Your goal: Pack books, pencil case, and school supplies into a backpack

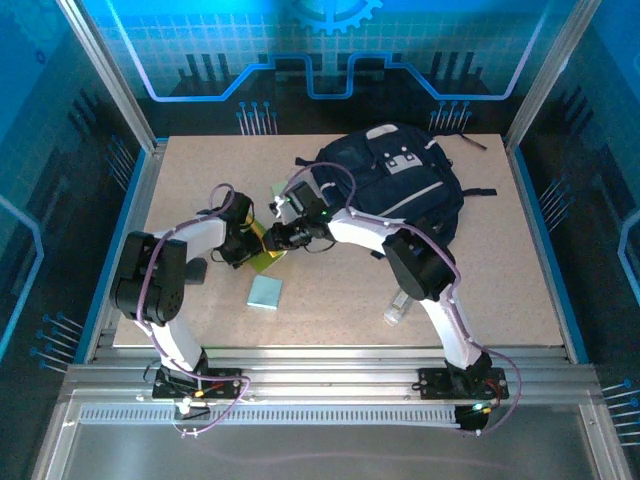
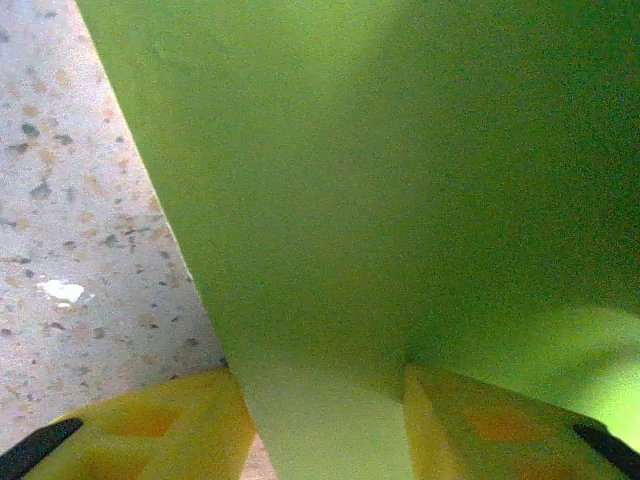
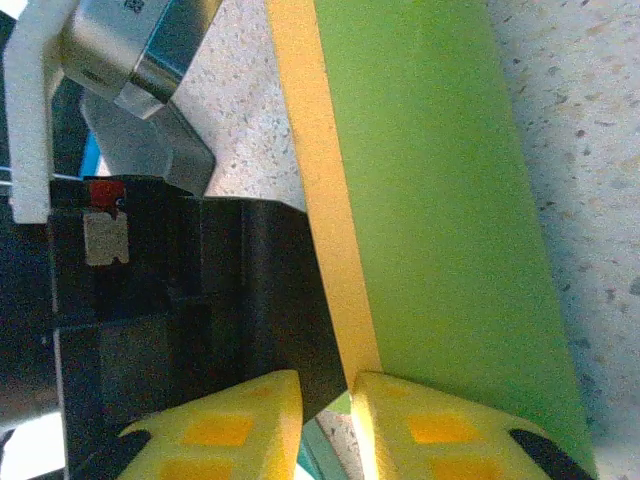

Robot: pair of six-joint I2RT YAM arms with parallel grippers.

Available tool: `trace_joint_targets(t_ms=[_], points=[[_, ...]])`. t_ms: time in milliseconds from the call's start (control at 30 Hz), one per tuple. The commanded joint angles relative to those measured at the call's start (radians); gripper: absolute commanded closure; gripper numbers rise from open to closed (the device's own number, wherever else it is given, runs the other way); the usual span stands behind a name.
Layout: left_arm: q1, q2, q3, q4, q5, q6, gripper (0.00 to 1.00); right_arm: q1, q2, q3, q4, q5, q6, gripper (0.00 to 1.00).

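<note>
Centrally, on the table (image 1: 500, 270) left of the backpack (image 1: 400, 180): green book (image 2: 400, 150) pinched by left end effector (image 2: 320, 420), its yellow edge (image 3: 320, 200) by right end effector (image 3: 328, 400). Likely light, thin, bendy; best gripped near an edge.

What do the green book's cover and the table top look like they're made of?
Green book: probably coated paper or thin card; a smooth, plain lime face with a soft sheen and no visible weave. Table: looks like speckled stone-effect laminate or composite; pale with dark flecks and a dull finish.
</note>
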Motion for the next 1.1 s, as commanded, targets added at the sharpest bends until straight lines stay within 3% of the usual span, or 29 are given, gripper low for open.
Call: trace_joint_targets(t_ms=[0,333,567,833,1067], points=[[-0.036,0.07,-0.048,0.111,0.119,-0.024,0.55,0.047,0.095,0.004,-0.186,0.134,-0.064,0.69],[-0.036,0.047,-0.056,0.093,0.109,-0.021,0.55,0.04,0.089,0.075,-0.288,0.448,-0.119,0.6],[-0.036,0.037,-0.056,0.083,0.102,-0.016,0.55,0.027,0.088,0.092,-0.298,0.497,-0.165,0.57],[-0.036,0.035,-0.059,0.09,0.1,-0.023,0.55,0.02,0.102,0.096,-0.252,0.37,-0.165,0.72],[-0.036,0.042,-0.058,0.096,0.102,-0.02,0.55,-0.01,0.025,0.027,-0.172,0.229,-0.089,0.82]])
